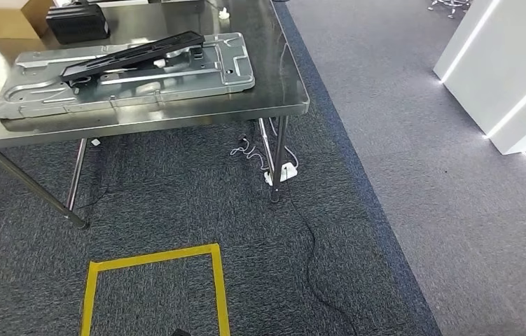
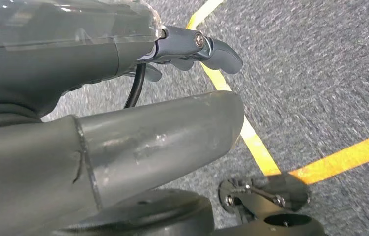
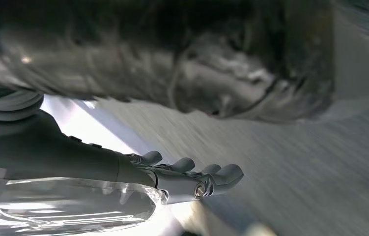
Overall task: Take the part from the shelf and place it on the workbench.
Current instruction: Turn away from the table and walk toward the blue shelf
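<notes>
Head view shows a black part (image 1: 134, 54) lying across the grey metal plate (image 1: 197, 84) near the worktop's (image 1: 284, 84) front edge. Both hanging hands, left hand (image 2: 199, 49) and right hand (image 3: 192, 177), hold nothing, fingers loosely curled. Judged done; best to keep the arms clear.

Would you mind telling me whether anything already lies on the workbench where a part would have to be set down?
Yes. A large grey metal panel covers much of the workbench, with a black part lying across it; a cardboard box and a black case sit at the far edge.
</notes>
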You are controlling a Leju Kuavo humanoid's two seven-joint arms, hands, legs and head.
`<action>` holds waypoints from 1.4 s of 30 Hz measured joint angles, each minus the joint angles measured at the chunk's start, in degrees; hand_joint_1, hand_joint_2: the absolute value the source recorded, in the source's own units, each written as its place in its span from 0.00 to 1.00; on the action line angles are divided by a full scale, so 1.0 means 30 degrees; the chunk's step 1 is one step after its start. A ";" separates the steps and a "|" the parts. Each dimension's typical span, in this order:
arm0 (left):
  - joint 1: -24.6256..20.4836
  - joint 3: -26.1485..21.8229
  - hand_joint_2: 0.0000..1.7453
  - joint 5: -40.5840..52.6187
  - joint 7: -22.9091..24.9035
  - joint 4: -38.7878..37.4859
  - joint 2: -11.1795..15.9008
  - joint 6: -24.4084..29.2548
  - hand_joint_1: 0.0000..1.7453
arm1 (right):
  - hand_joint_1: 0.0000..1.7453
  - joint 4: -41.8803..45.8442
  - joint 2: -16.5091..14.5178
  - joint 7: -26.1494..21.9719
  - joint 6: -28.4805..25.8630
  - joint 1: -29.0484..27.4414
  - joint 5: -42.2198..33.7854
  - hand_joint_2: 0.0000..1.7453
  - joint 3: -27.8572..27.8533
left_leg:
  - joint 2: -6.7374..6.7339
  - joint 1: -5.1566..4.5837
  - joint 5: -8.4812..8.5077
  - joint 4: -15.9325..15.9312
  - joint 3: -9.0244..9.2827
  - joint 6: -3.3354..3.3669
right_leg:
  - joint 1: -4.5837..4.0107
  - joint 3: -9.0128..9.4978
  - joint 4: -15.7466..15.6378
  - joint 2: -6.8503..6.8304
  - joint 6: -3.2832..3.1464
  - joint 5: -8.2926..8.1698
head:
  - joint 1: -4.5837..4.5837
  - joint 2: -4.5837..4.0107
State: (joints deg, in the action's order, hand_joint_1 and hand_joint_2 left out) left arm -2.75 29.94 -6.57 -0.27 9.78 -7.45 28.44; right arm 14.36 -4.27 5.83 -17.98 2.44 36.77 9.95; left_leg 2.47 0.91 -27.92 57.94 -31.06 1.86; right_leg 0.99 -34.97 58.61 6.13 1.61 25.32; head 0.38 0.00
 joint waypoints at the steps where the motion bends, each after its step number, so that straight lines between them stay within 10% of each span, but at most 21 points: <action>1: -0.0010 -0.0024 0.00 0.0002 0.0011 -0.0004 0.0015 0.0009 0.00 | 0.00 -0.0226 0.0002 0.0244 0.0203 -0.0200 -0.0071 0.00 -0.0378 | -0.0307 0.0018 0.0066 -0.0113 0.0052 0.0164 | -0.0006 -0.0209 0.0374 -0.0310 0.0087 0.0265 | -0.0029 0.0000; 6: -0.0013 -0.0066 0.00 0.0006 0.0018 -0.0013 0.0038 0.0027 0.00 | 0.00 -0.0818 -0.0002 0.0783 0.0567 -0.0325 -0.0161 0.00 -0.1349 | -0.1824 -0.0045 0.0077 -0.0232 0.0074 0.0441 | 0.0061 -0.2358 0.5157 -0.1916 0.0379 0.2502 | -0.0117 0.0000; 12: -0.0072 -0.0111 0.00 -0.0091 0.0111 -0.0018 0.0053 0.0025 0.00 | 0.00 -0.1135 -0.0003 0.1526 0.1106 -0.0390 -0.1183 0.00 -0.2561 | -0.2935 -0.0161 -0.0182 -0.0063 0.0280 -0.0023 | -0.0005 0.0836 -0.0039 -0.3435 0.0106 0.0590 | -0.0099 0.0000; 15: -0.0149 -0.0151 0.00 -0.0129 0.0206 -0.0018 0.0064 0.0018 0.00 | 0.00 -0.1177 -0.0060 0.0633 0.0815 -0.0462 -0.1422 0.00 -0.3070 | -0.3271 -0.0123 -0.0315 -0.0061 0.0511 -0.0412 | -0.0066 0.0817 -0.0163 -0.2885 -0.0262 0.0543 | -0.0084 0.0000; 21: -0.0051 -0.0175 0.00 -0.0162 0.0463 -0.0042 0.0124 0.0015 0.00 | 0.00 -0.1241 -0.0271 -0.0281 0.0418 -0.0314 -0.1375 0.00 -0.3501 | -0.1030 0.0031 -0.3025 0.5231 -0.1821 -0.0665 | -0.0017 0.0792 -0.0338 -0.1506 -0.0803 0.0282 | -0.0029 0.0000; 23: 0.0020 -0.0182 0.00 -0.0195 0.0523 -0.0053 0.0137 0.0020 0.00 | 0.00 -0.1281 -0.0300 -0.0278 0.0418 -0.0327 -0.1373 0.00 -0.3572 | -0.0887 0.0028 -0.2206 0.4714 -0.1674 -0.0593 | -0.0070 0.0790 -0.0264 -0.0943 -0.0803 0.0281 | -0.0029 0.0000; 26: 0.0037 -0.0195 0.00 -0.0211 0.0546 -0.0071 0.0186 0.0049 0.00 | 0.00 -0.1315 -0.0341 -0.0237 0.0451 -0.0304 -0.1371 0.00 -0.3617 | 0.0385 0.0039 -0.0359 0.1136 -0.0243 -0.0319 | -0.0082 0.0623 0.0000 -0.0189 -0.0676 0.0322 | -0.0043 0.0000; 28: 0.0029 -0.0211 0.00 -0.0255 0.0627 -0.0093 0.0217 0.0108 0.00 | 0.00 -0.1322 -0.0366 -0.0031 0.0546 -0.0272 -0.1364 0.00 -0.3643 | 0.0905 -0.0021 -0.0218 0.0303 0.0034 -0.0209 | -0.0006 0.0373 0.0125 0.0258 -0.0429 0.0275 | -0.0051 0.0000; 30: 0.0023 -0.0239 0.00 -0.0306 0.0763 -0.0100 0.0219 0.0231 0.00 | 0.00 -0.1361 -0.0362 0.0333 0.0675 -0.0325 -0.1402 0.00 -0.3707 | 0.0462 -0.0044 -0.0108 0.0122 0.0125 -0.0066 | 0.0069 0.0241 0.0104 0.0540 -0.0150 0.0178 | -0.0049 0.0000; 34: 0.0076 -0.0346 0.00 -0.0337 0.0860 -0.0106 0.0228 0.0512 0.00 | 0.00 -0.1424 -0.0362 0.0659 0.0865 -0.0365 -0.1605 0.00 -0.3914 | -0.0605 0.0017 0.0130 -0.0289 0.0330 0.0299 | 0.0000 -0.1000 0.2588 -0.1484 0.0173 0.1629 | -0.0129 0.0000; 37: 0.0114 -0.0381 0.00 -0.0317 0.0893 -0.0117 0.0253 0.0592 0.00 | 0.00 -0.1428 -0.0377 0.0467 0.0865 -0.0322 -0.1661 0.00 -0.4045 | -0.1501 -0.0008 0.0067 -0.0273 0.0319 0.0299 | 0.0113 -0.2152 0.4919 -0.1936 0.0401 0.2391 | -0.0140 0.0000; 42: 0.0042 -0.0384 0.00 -0.0275 0.0878 -0.0120 0.0284 0.0759 0.00 | 0.00 -0.1428 -0.0426 0.0349 0.0862 -0.0272 -0.1675 0.00 -0.4267 | -0.2511 -0.0078 -0.0223 -0.0168 0.0512 -0.0160 | 0.0134 0.0420 0.0349 -0.3284 0.0225 0.0429 | -0.0115 0.0000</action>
State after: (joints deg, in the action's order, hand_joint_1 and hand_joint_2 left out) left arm -2.62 28.79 -7.40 2.36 9.42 -6.60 30.72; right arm 10.08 -5.55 6.87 -15.39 1.62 31.75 -2.85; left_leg -5.06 0.67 -28.59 57.44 -29.52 1.38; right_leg 1.39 -33.71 59.66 -3.72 2.28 26.61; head 0.04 0.00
